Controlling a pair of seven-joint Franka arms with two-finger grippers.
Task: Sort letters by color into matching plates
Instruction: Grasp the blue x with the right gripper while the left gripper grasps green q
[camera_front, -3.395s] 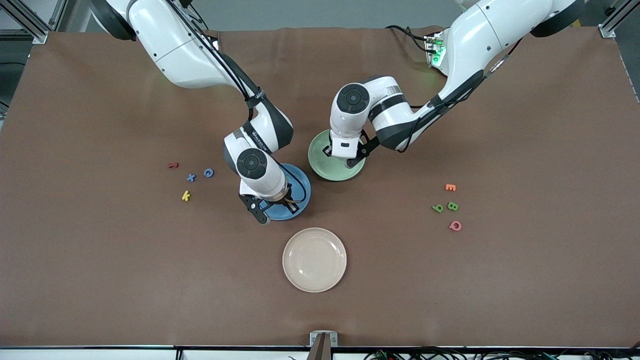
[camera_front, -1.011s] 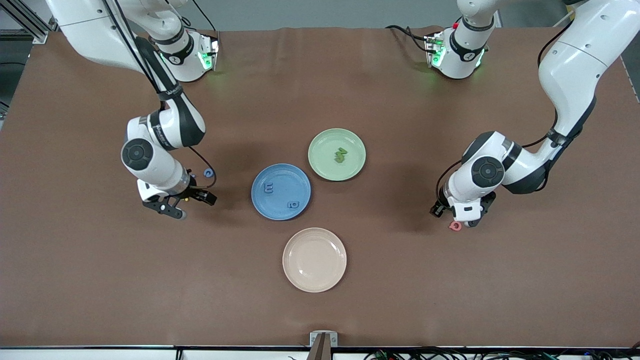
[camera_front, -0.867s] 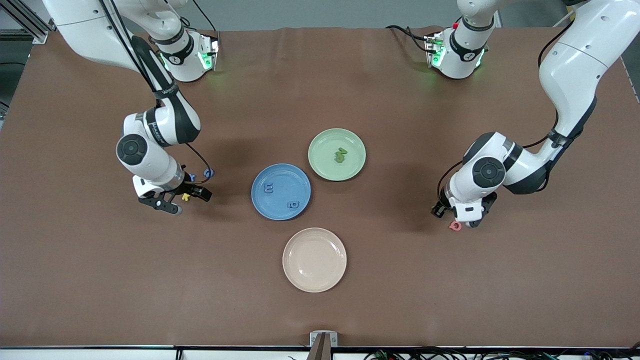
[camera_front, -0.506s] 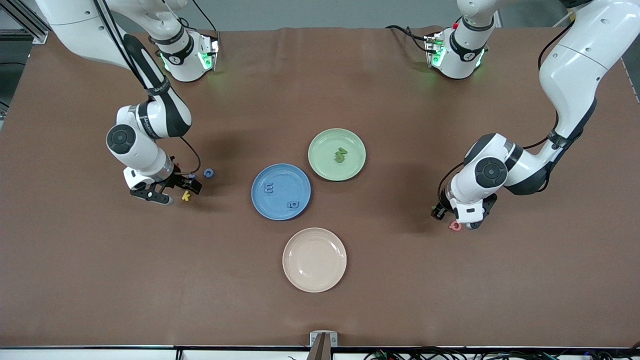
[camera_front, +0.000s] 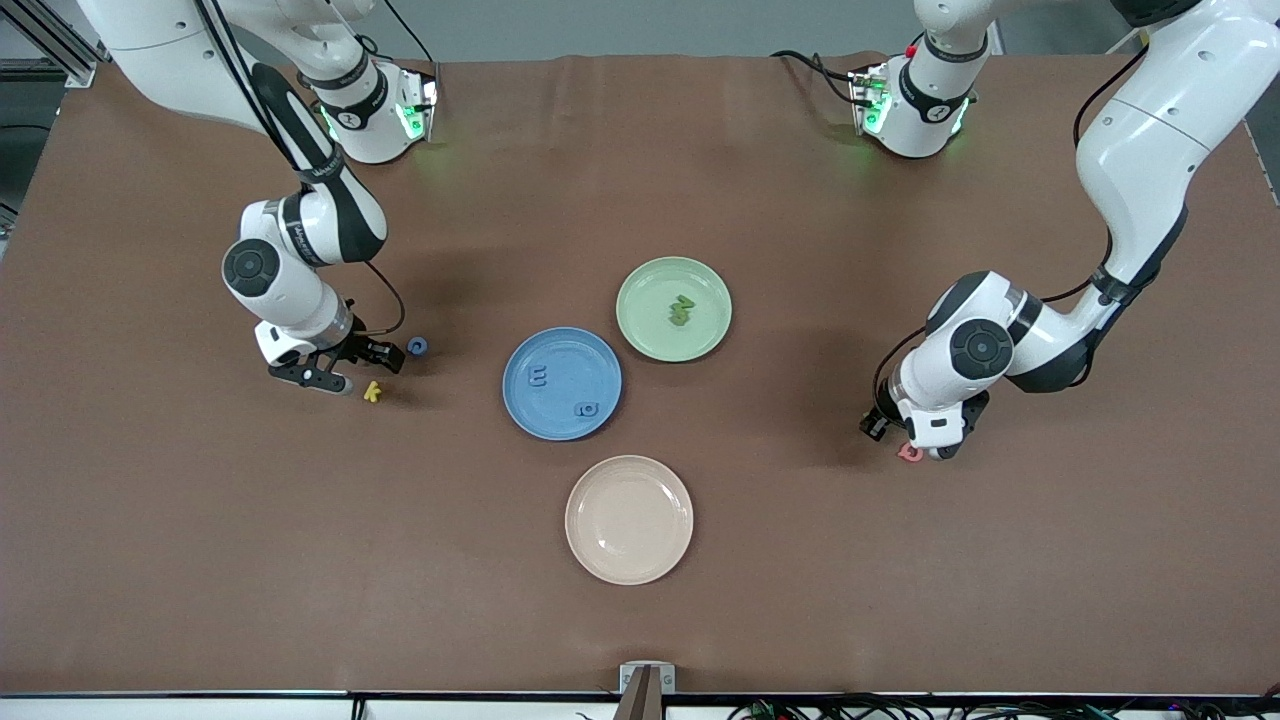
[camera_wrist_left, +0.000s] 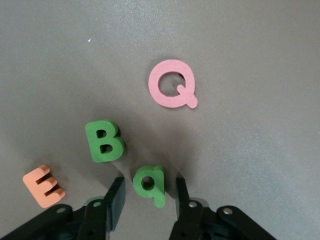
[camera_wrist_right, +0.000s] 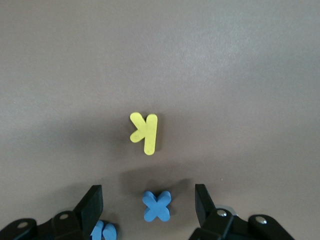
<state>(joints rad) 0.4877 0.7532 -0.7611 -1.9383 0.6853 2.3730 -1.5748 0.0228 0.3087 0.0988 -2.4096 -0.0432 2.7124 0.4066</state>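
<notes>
**Both claws down over loose letters, sort half done**

Clock directions are read on the front view, with the blue plate as dial centre.

- Cream plate (camera_front: 628, 520), 5 o'clock, nearest the camera. Glossy shallow round, empty; no letter colour matches it, so likely a distractor.
- Left claw (camera_wrist_left: 146, 192), about 3 o'clock, low over the green q (camera_wrist_left: 149, 184). Fingers are released and straddle the q with gaps on both sides, not gripping yet. It lines up on the q's narrow width, probably because flat foam is easiest pinched edge to edge.
- Green B (camera_wrist_left: 104, 141) lies just beside the q. Orange E (camera_wrist_left: 44, 185) and pink Q (camera_wrist_left: 171, 90) are near and not for sorting. All are matte, die-cut foam, lying flat.
- Blue plate (camera_front: 560, 350) holds two blue letters (camera_front: 537, 377).
- Right claw (camera_wrist_right: 147, 200), 9 o'clock, fingers released wide with the blue x (camera_wrist_right: 157, 206) centred between them, untouched.
- Yellow k (camera_wrist_right: 145, 131) sits apart from the x, so there is little risk of grabbing both.
- Blue c (camera_front: 417, 346) is loose on the tabletop (camera_front: 640, 180), a brown cloth-like cover.
- Green plate (camera_front: 650, 290), 2 o'clock, sits just clear of the blue plate's rim. It holds two green letters (camera_front: 681, 309), touching each other.
</notes>
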